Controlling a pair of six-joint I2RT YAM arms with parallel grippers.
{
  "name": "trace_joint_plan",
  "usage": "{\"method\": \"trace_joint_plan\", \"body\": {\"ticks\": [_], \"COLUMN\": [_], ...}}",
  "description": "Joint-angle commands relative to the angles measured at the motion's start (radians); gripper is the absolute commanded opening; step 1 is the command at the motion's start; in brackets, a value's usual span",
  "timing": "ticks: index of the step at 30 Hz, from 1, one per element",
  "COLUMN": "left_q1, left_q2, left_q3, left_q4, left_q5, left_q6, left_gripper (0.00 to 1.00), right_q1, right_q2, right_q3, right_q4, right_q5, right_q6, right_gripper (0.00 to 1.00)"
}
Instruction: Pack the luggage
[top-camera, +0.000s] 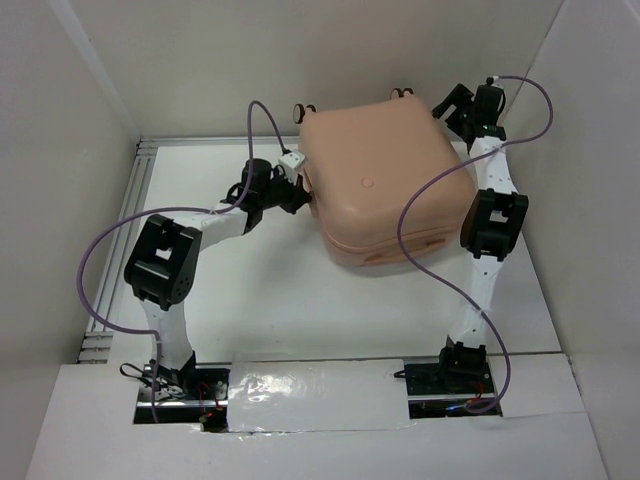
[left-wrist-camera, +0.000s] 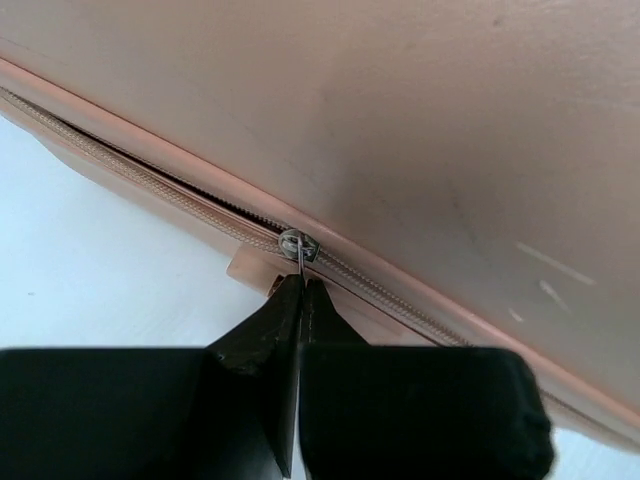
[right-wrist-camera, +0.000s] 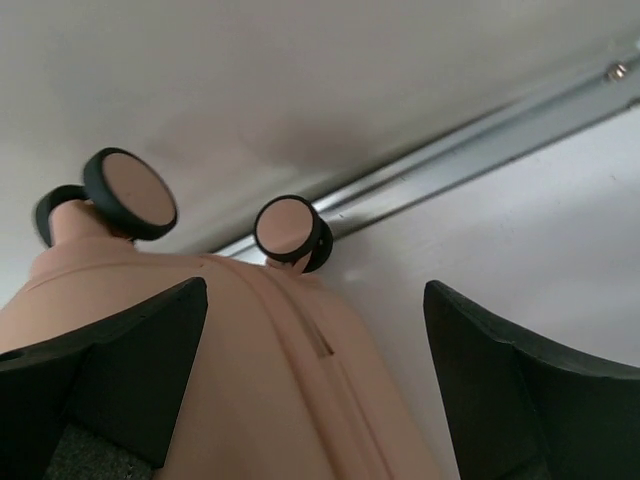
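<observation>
My left arm (top-camera: 160, 265) and right arm (top-camera: 483, 280) are white tubes with blocky black joint housings; a purple cable (top-camera: 82, 275) loops beside each. My right gripper's (right-wrist-camera: 316, 290) fingers (right-wrist-camera: 500, 380) are matte black wedges.

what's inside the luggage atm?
Can't tell: the luggage lid is down. Left wrist view shows only a thin dark gap beside the zipper pull, which the left gripper pinches. Contents are covered.
</observation>
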Motion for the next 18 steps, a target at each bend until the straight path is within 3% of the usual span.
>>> {"method": "trace_joint_plan", "body": {"ticks": [1,8,18], "left_q1": [-0.037,0.106,0.224], "left_q2": [0.021,0.124,0.343], "left_q3": [0.055,0.13,0.408], "left_q4": [0.146,0.215,0.226], "left_q5": [0.052,-0.008,0.168], "left_q6": [-0.04,-0.125,-0.164], "left_gripper": [0.0,0.0,0.0], "right_q1": [0.122,0.131,0.151], "right_q2": [0.047,0.028,0.028], "right_q3": [0.036,0.024,0.068], "right_q4": [-0.101,-0.125,-0.107], "right_q5": [-0.142,-0.083,-0.092], "right_q6": [-0.086,-0.132,-0.195], "right_gripper": [0.95,0.95,0.96]}}
